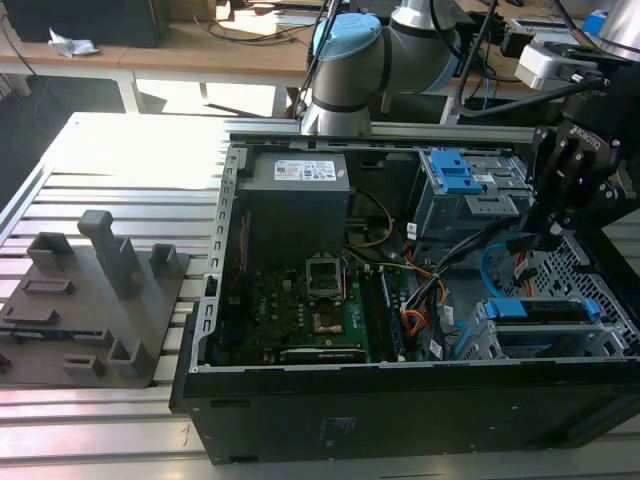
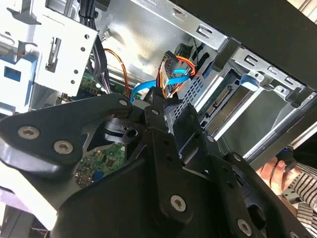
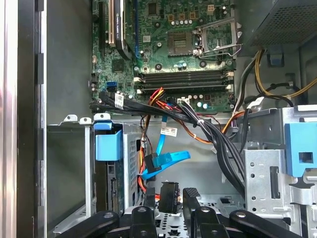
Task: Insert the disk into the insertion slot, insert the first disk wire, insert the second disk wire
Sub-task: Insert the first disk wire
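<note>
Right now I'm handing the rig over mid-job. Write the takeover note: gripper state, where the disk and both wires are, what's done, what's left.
The gripper is open near the black plug of the first disk wire, close to the insertion slot.
Done: the disk sits in the insertion slot.
The second disk wire hangs loose beside the slot, its dark plug in nothing.
Left: neither wire is plugged into the disk yet.
Note: a person's hand is beyond the slot in the second wrist view.
</note>
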Controlling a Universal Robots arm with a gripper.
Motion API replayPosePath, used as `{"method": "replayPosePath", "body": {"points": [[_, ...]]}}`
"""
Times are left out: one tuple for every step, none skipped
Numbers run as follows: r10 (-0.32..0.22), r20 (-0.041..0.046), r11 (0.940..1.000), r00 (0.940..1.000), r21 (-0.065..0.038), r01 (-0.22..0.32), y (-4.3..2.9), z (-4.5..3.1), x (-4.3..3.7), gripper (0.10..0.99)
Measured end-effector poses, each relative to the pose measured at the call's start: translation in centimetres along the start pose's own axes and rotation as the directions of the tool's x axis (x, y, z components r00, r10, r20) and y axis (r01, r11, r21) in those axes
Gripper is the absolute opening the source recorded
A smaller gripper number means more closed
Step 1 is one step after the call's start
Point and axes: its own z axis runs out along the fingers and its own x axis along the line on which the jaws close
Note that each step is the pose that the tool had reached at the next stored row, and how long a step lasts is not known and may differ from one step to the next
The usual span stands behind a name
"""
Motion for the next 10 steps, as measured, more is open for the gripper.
{"method": "replayPosePath", "body": {"points": [[0.000,-0.0012,1.0000,1.0000,0.000,0.000,0.00,0.05,-0.02,0.361],[0.000,-0.0024,1.0000,1.0000,0.000,0.000,0.00,0.08,-0.16,0.361],[0.000,-0.0035,1.0000,1.0000,0.000,0.000,0.00,0.08,-0.28,0.361],[0.000,-0.0046,1.0000,1.0000,0.000,0.000,0.00,0.07,-0.38,0.361],[0.001,-0.0079,1.0000,1.0000,0.000,-0.001,0.01,0.06,-0.63,0.361],[0.001,-0.0124,1.0000,0.9999,0.000,-0.001,0.02,0.08,-0.87,0.361],[0.001,-0.0152,1.0000,0.9999,0.000,-0.001,0.02,0.11,-0.96,0.361],[0.001,-0.0191,1.0000,0.9998,0.000,-0.001,0.02,0.17,-1.01,0.361],[0.002,-0.0297,1.0000,0.9996,0.001,-0.002,0.01,0.29,-1.04,0.361],[0.003,-0.0389,1.0000,0.9992,0.001,-0.003,0.00,0.40,-1.06,0.361]]}}
